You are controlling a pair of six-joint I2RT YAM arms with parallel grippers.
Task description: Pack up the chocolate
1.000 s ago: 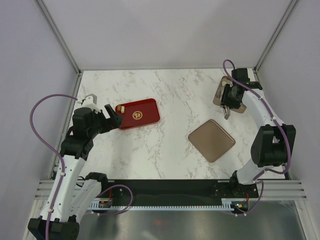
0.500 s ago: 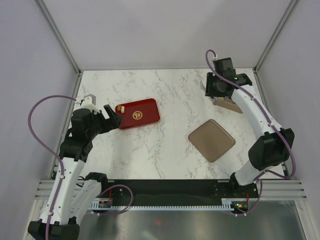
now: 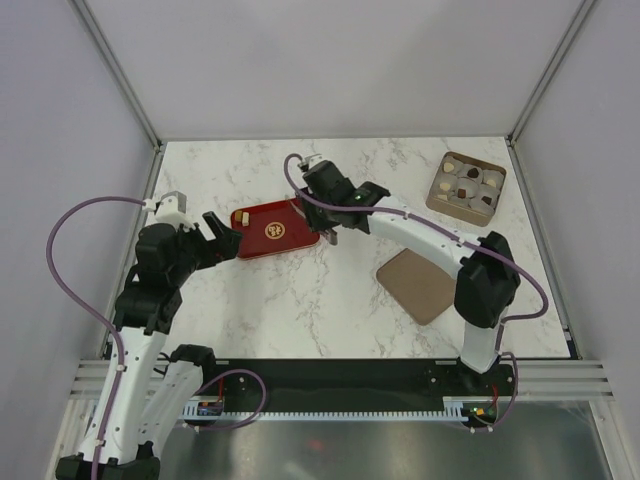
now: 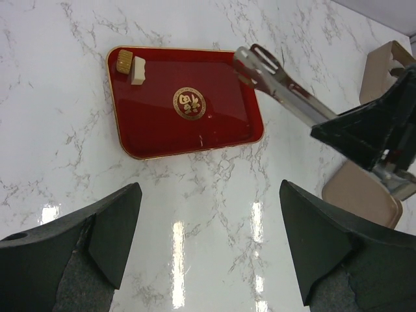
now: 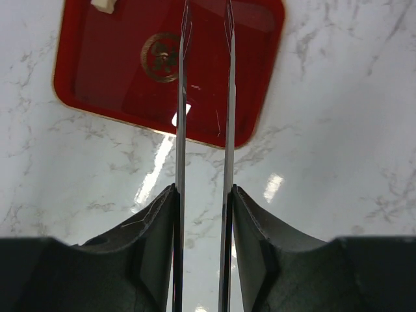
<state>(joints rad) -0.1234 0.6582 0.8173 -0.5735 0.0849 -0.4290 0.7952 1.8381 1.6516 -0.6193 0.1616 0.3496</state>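
While the right gripper, clamped on empty tongs, hangs over the tray, a clumsy pinch could flick chocolate off; left gripper gapes beside it.

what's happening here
The right arm grips tongs, their empty tips over the red tray, where two chocolates lie at its left end. Other chocolates sit in the box; the brown lid lies apart. The left arm hovers beside the tray, jaws open.
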